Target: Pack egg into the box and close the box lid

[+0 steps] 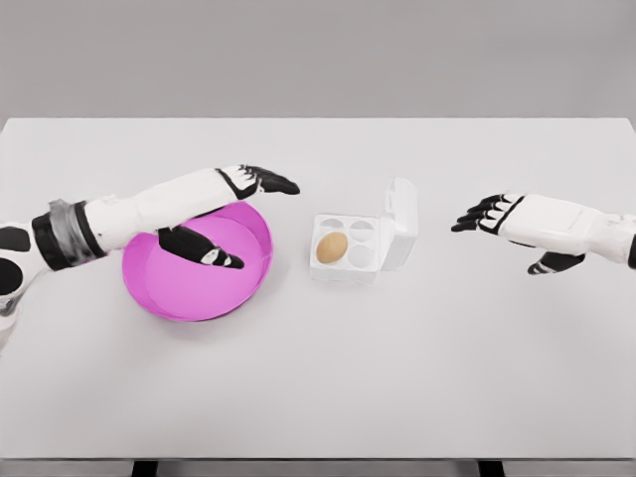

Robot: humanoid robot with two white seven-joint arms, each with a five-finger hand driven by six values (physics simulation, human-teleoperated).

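A white table [318, 388] carries a pink bowl [179, 288] at left and, just beside it, an open egg box [397, 224] near the middle.

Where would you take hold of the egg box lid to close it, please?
Take the lid by its free top edge, coming from the right with the right hand. It stands upright, hinged along the tray's right side, so pushing that edge leftward should fold it over the egg.
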